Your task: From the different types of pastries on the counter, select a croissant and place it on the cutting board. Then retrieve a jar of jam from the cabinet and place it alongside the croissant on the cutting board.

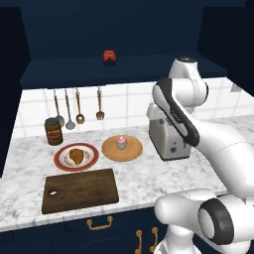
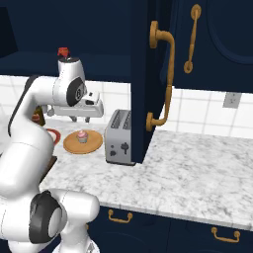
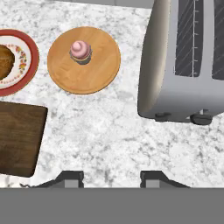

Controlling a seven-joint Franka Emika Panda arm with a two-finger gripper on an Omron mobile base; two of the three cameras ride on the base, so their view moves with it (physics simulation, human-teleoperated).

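Task state at the outset: neither step is done. The gripper point(image 3: 111, 177) hangs above the counter point(image 3: 113, 135), pointing down at bare marble, its jaws spread wide open and holding nothing; in the hand view only the two dark fingertips point(image 3: 70, 177) show at the lower edge, with stone between them.

Nearest the jaws, down and to their left in the hand view, lies the cutting board point(image 3: 17, 138), dark brown and bare; the left base view shows its small hole near one corner and nothing resting on it point(image 1: 80, 190).

Beyond the board, farther from the jaws on the same side, the croissant point(image 1: 76, 156) sits on its red-rimmed plate point(image 1: 60, 158), well apart from the fingertips; the hand view catches only its edge point(image 3: 6, 61). Ahead of the jaws and slightly left stands the wooden plate point(image 3: 100, 65) with the pink cupcake point(image 3: 80, 51) upright at its centre. Ahead and to the right stands the toaster point(image 3: 162, 65), near the gripper but not touching it.

Farthest off, above the tiled wall, the jam jar point(image 1: 109, 57) stands in the open cabinet point(image 1: 64, 69) recess, untouched. A taller brown jar point(image 1: 53, 131) stands on the counter behind the croissant plate.

Remaining: reach left to the croissant, carry it to the board, then fetch the jam and set it beside the croissant.
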